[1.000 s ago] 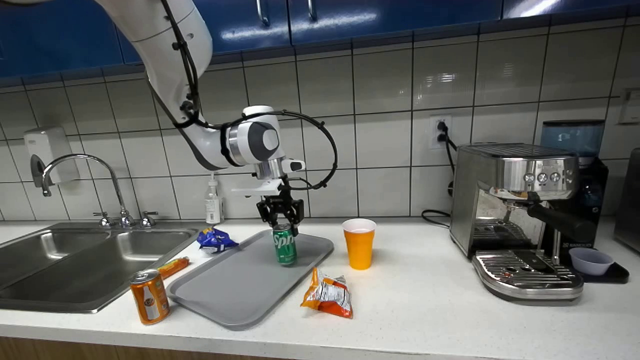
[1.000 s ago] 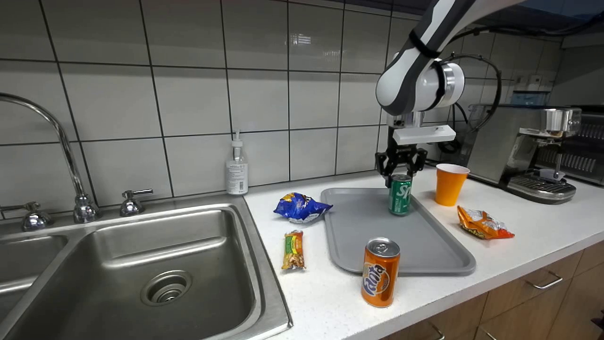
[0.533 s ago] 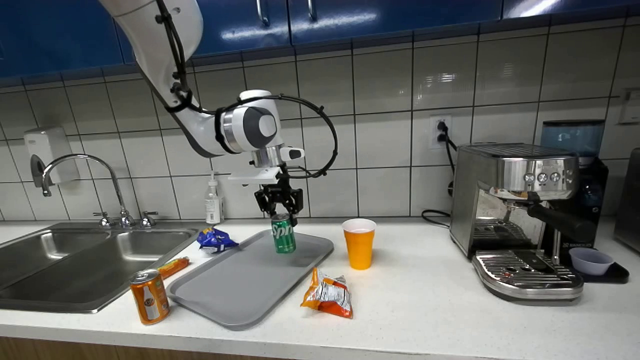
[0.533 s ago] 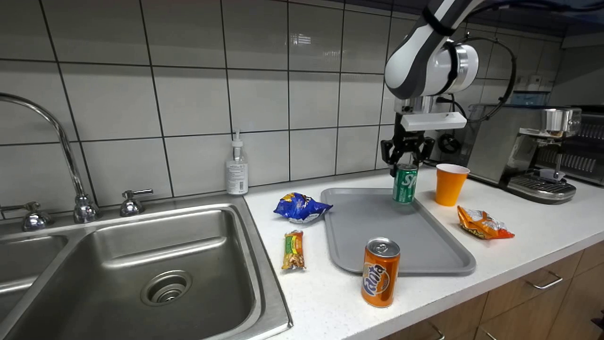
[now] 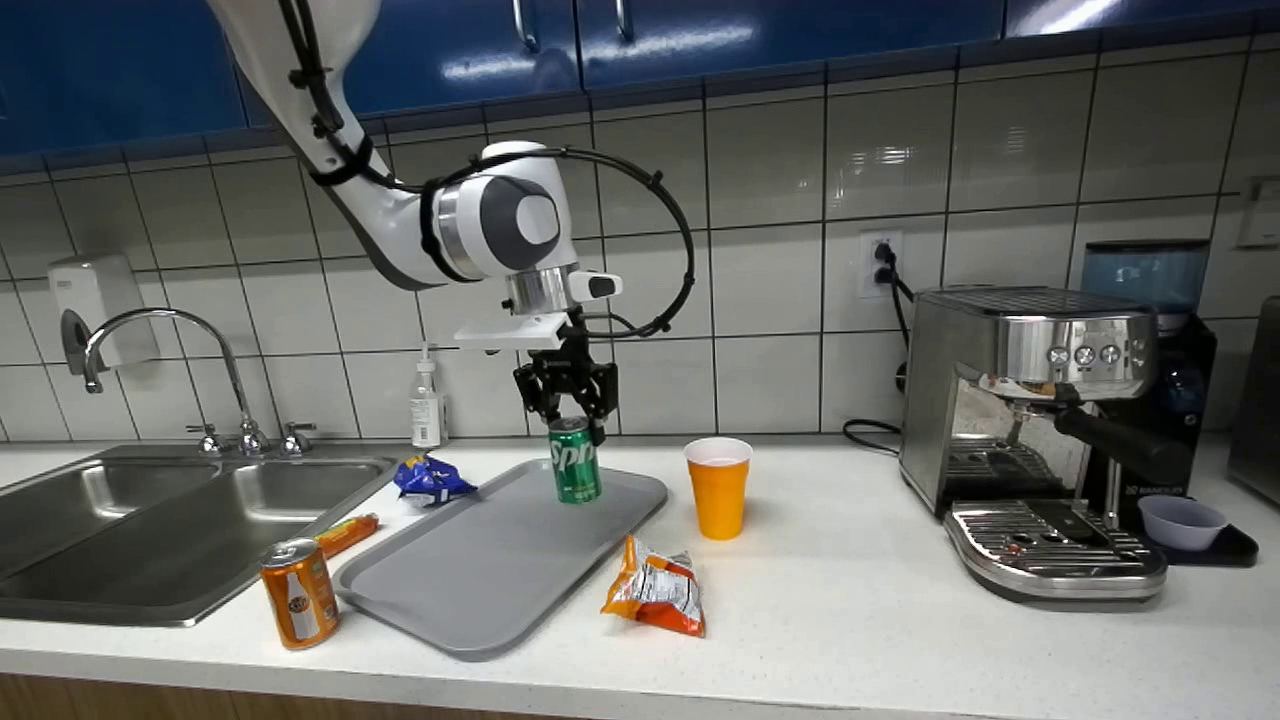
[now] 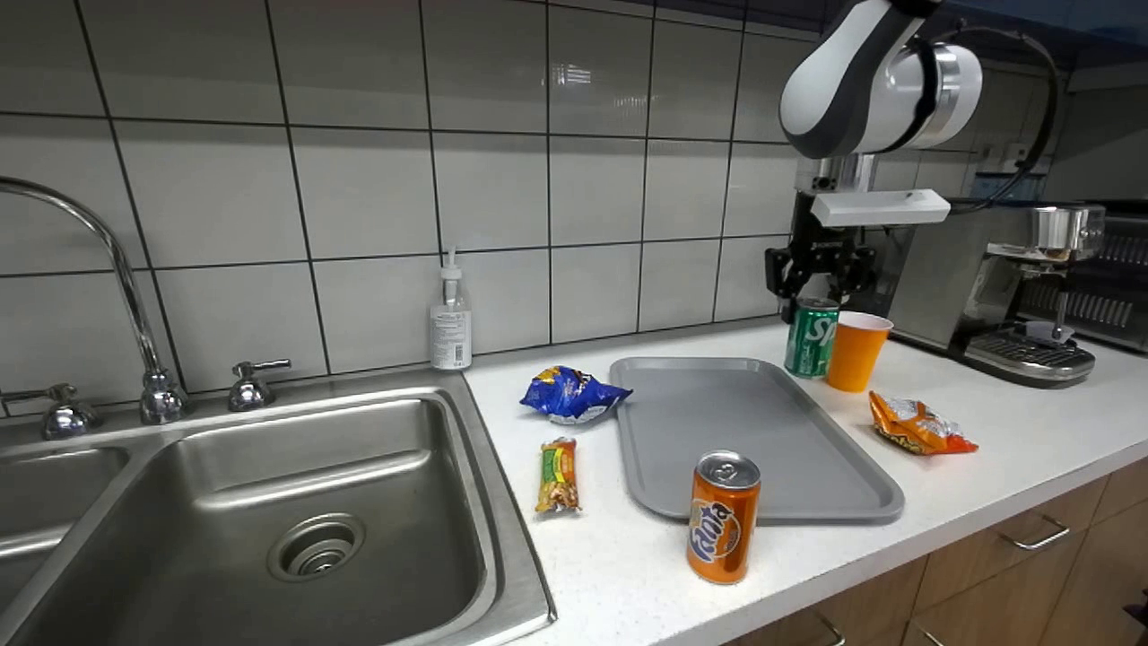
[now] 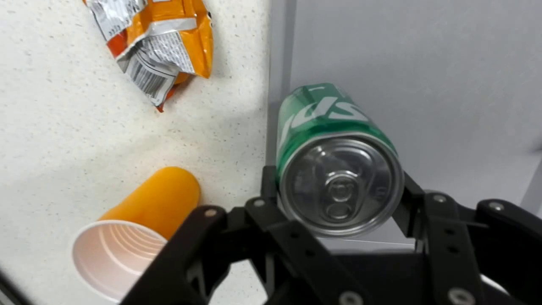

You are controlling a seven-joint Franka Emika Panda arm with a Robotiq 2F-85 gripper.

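We find the gripper (image 7: 338,184) clasping the green can (image 5: 575,462) near its top; both exterior views place it by the gray tray's (image 5: 480,580) far end, left of the orange cup (image 5: 719,497).

Behind the double-basin steel sink (image 6: 224,484) rises a chrome faucet (image 6: 162,399), a clear pump bottle (image 6: 450,325) stands near the sink's rear corner, and a white dispenser (image 5: 105,310) hangs on the tiled wall (image 5: 765,280) above the sink. On the countertop (image 5: 850,640), a blue snack bag (image 6: 572,395) and a wrapped nut bar (image 6: 558,475) lie beside the sink, with an orange Fanta can (image 6: 723,520) upright near its front corner. Well apart from the sink are an orange cup (image 5: 718,495) and an orange snack bag (image 5: 658,590), and farther still from it stand a stainless espresso machine (image 5: 1005,415) and a black coffee grinder (image 5: 1185,375).
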